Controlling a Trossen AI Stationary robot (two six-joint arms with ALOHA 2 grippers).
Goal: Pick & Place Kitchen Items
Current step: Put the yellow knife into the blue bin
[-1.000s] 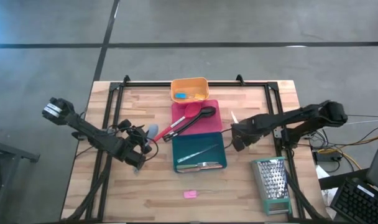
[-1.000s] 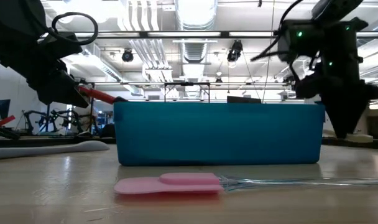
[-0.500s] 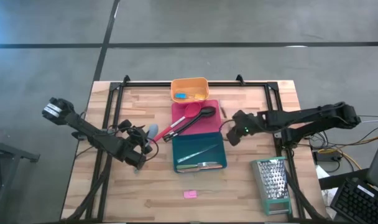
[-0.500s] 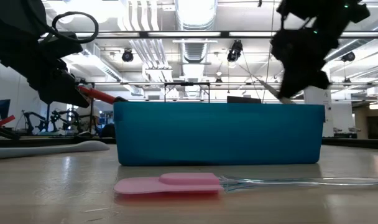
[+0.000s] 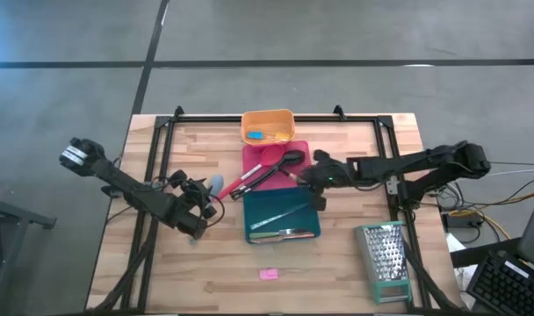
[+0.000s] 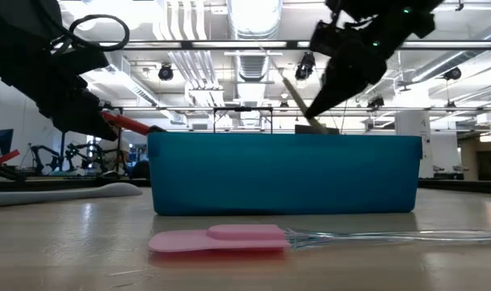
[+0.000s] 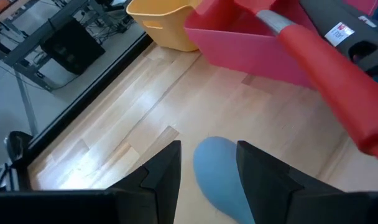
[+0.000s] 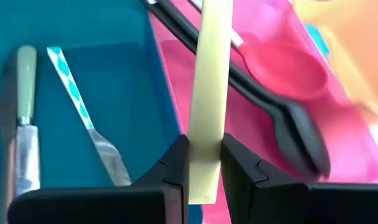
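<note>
Starting at the left of the high view, your left gripper sits low over the table, left of centre. Its fingers stand partly apart and hold nothing; the left wrist view shows the grey spoon lying on the wood between them. The spoon's bowl shows just above the gripper in the high view.

At centre, three trays run top to bottom. The orange tray at upper centre holds a small blue piece. The pink tray below it carries the red spatula and a black spoon, both lying diagonally with their handles overhanging its left edge. The teal tray below that holds a blue-patterned blade and a green-handled knife.

Lower centre, a pink utensil lies alone on the table, well apart from the trays.

Right of centre, your right gripper hangs over the boundary between the pink and teal trays. Its fingers are clamped on a pale yellow handle, which is clear of both trays.

At lower right stands the metal box grater.
</note>
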